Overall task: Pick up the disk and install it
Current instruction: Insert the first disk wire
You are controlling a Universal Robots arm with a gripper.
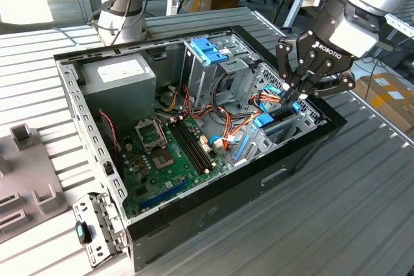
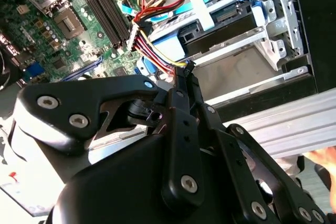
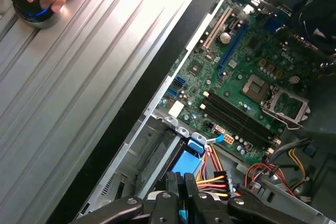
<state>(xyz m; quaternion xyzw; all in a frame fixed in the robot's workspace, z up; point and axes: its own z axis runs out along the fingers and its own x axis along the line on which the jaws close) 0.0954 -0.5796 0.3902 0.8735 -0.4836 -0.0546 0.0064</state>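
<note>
The end effector (image 1: 299, 92) hangs over the open computer case (image 1: 272, 176), fingers pinched together on something small and blue (hard to identify). The disk (image 2: 220, 22) sits in its bay, half hidden under cables (image 2: 157, 45).

**My claw, pointed down**

My arm reaches in from the exterior view's right, wrist angled downward; my claw (image 1: 296, 90) hangs low, its black fingers (image 3: 181, 192) drawn together at the tips, pressed side by side.

Bright, even light; glare whitens the ribbed table (image 3: 105, 51) in the first wrist view, the near arm sharp.
</note>
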